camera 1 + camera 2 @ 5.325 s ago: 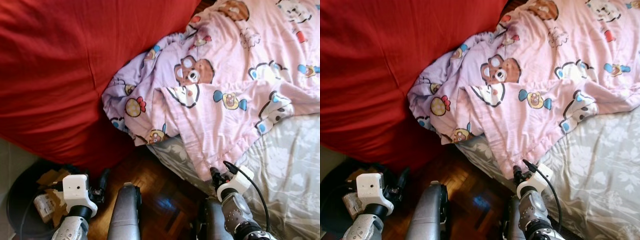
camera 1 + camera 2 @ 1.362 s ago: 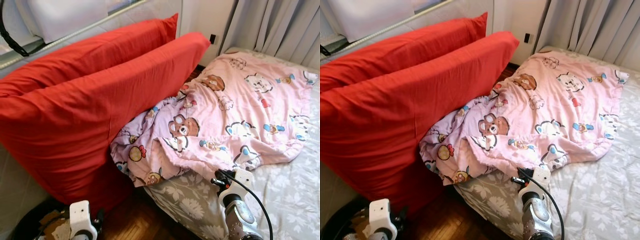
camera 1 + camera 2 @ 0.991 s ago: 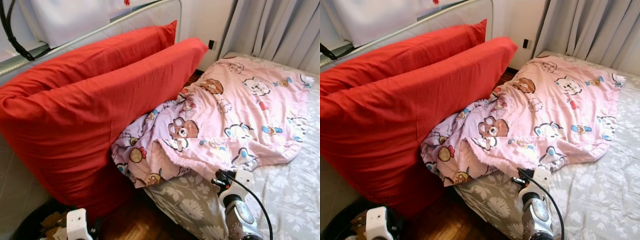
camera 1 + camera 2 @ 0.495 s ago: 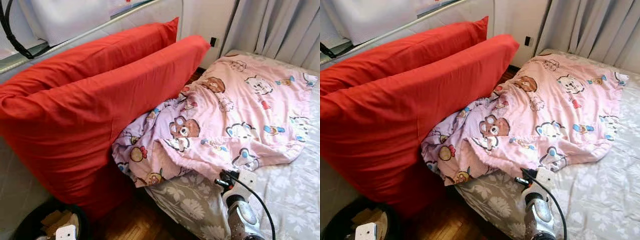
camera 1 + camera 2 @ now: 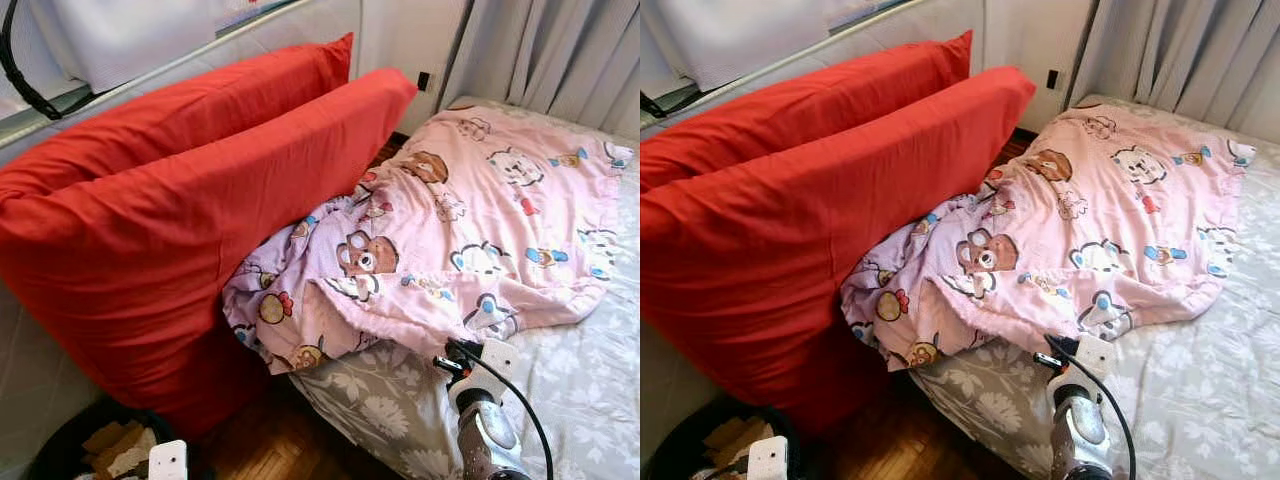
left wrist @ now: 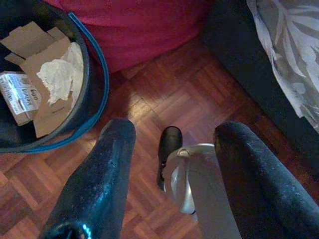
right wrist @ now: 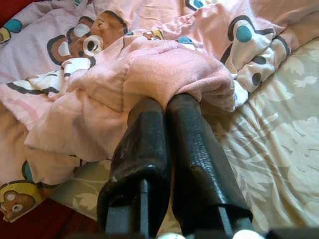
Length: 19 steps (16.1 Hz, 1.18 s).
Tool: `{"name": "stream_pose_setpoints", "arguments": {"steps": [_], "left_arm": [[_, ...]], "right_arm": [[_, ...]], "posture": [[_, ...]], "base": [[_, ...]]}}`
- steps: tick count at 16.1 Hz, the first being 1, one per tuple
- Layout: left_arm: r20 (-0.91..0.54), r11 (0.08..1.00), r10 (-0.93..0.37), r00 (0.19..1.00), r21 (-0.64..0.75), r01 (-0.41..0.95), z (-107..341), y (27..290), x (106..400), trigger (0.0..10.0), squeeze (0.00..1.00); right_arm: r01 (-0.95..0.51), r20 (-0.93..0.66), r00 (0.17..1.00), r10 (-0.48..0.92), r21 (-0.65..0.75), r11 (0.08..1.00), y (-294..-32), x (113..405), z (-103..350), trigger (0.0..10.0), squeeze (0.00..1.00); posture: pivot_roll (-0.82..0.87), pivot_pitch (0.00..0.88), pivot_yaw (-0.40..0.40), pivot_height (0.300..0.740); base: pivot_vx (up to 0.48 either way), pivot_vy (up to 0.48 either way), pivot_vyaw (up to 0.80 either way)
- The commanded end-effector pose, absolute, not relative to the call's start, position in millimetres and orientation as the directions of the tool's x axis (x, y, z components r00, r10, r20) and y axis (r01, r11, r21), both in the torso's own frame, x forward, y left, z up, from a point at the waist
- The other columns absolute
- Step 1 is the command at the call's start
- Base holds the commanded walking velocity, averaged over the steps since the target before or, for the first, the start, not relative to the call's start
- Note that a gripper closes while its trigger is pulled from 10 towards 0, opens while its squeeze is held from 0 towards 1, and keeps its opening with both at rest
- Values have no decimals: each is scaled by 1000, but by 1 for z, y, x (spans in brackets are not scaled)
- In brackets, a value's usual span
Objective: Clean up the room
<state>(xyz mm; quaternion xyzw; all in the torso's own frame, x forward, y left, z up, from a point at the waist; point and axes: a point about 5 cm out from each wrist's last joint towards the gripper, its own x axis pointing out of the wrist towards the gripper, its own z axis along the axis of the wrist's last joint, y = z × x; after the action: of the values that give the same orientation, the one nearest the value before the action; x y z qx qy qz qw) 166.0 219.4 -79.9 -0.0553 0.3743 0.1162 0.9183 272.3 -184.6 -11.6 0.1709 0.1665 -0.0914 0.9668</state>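
1. R gripper [image 7: 167, 112]: fingers pressed together, pinching a fold at the near edge of the pink cartoon blanket [image 5: 470, 215]. The cloth bunches right at the tips and the rest spreads away beyond them over the grey floral sheet [image 5: 590, 380].
2. L gripper [image 6: 169, 149]: fingers spread, nothing btwn them. It hangs low over the parquet floor [image 6: 164, 84]. Black bin [image 6: 92, 74] w/ cardboard and paper scraps sits beside the tips, apart from them.
3. Risk, our guess: the pinch looks thin, just a small fold, so a hard pull could slip the cloth out.
4. Risk: beyond the R tips the blanket's far-left part is crumpled against the red cushions [image 5: 190, 200] and hangs off the bed edge. A pull may drag that lump to the floor or snag it there, leaving a worse mess.
5. Vs approx 5 s ago: we looked steeply down at the blanket edge and floor then; now the view is raised, so the curtains [image 5: 560, 50] and much more of the bed are visible. That's cam motion. R pinch on the hem same. L gripper sits lower in view, only its white mount peeking.
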Motion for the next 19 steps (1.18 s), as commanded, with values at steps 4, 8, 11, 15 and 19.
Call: {"name": "stream_pose_setpoints", "arguments": {"steps": [4,8,11,15,19], "left_arm": [[-730,968,176,660,6,-251,-83,226,157,10000,0],[-730,967,180,659,10,-253,-83,228,157,10000,0],[-730,967,181,659,10,-254,-83,229,156,10000,0],[-731,967,180,658,8,-255,-83,228,156,10000,0],[-730,967,179,659,7,-254,-83,228,156,10000,0]], "right_arm": [[231,-353,927,-126,274,934,-186,270,-13,10000,0],[224,-348,929,-122,269,937,-184,271,-12,10000,0],[220,-347,930,-120,267,938,-184,271,-12,10000,0],[218,-346,931,-120,261,940,-184,271,-12,10000,0],[216,-339,933,-122,256,942,-185,272,-10,10000,0]], "posture": [[102,132,3,740],[104,131,2,740],[106,132,-1,740],[104,129,-2,740],[103,118,-1,740]], "base": [[0,0,0],[0,0,0],[0,0,0],[0,0,0],[0,0,0]]}}
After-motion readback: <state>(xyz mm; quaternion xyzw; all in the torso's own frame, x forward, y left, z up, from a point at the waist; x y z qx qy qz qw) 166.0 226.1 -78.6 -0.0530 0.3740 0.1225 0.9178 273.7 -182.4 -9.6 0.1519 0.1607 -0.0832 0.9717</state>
